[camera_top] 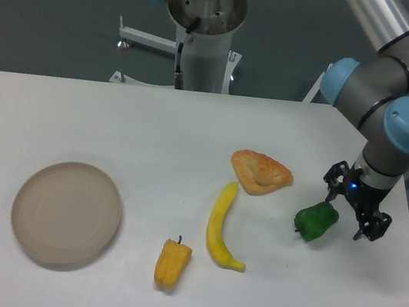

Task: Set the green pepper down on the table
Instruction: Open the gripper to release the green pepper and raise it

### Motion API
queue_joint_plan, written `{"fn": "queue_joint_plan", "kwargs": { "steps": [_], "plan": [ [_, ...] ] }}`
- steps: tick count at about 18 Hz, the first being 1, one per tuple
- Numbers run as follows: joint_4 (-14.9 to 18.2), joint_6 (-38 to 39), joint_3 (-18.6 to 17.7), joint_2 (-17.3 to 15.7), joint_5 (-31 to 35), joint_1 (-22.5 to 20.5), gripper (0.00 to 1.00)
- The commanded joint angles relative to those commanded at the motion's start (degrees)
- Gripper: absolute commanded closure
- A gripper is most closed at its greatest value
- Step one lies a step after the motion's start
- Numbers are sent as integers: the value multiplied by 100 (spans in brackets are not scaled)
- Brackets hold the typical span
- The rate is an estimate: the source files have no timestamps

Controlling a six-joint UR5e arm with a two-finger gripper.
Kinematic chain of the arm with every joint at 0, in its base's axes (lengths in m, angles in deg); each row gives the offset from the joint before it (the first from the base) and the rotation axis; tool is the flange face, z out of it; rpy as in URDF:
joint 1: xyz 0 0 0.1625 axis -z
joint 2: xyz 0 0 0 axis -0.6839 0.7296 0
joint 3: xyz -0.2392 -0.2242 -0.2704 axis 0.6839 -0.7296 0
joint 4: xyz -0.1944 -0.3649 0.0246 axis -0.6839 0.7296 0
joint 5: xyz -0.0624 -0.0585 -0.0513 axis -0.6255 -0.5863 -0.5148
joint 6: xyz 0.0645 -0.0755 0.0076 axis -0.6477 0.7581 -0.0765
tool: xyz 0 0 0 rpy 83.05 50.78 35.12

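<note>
Fixed camera: the green pepper lies on the white counter, right of the pastry and banana, free of any grip. The end effector hangs just beside it, jaws spread wide and empty, consistent with a completed release. Placement judged done; the arm needs only to clear away

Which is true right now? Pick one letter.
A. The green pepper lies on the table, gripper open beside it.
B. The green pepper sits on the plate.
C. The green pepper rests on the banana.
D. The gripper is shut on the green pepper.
A: the green pepper lies on the table, and the gripper stands open just to its right, holding nothing.
</note>
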Motion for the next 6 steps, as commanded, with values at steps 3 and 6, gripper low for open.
{"fn": "queue_joint_plan", "kwargs": {
  "steps": [3, 6],
  "plan": [
    [0, 0, 88, 9, 44, 18, 0],
    [0, 9, 159, 26, 62, 105, 0]
  ]
}}
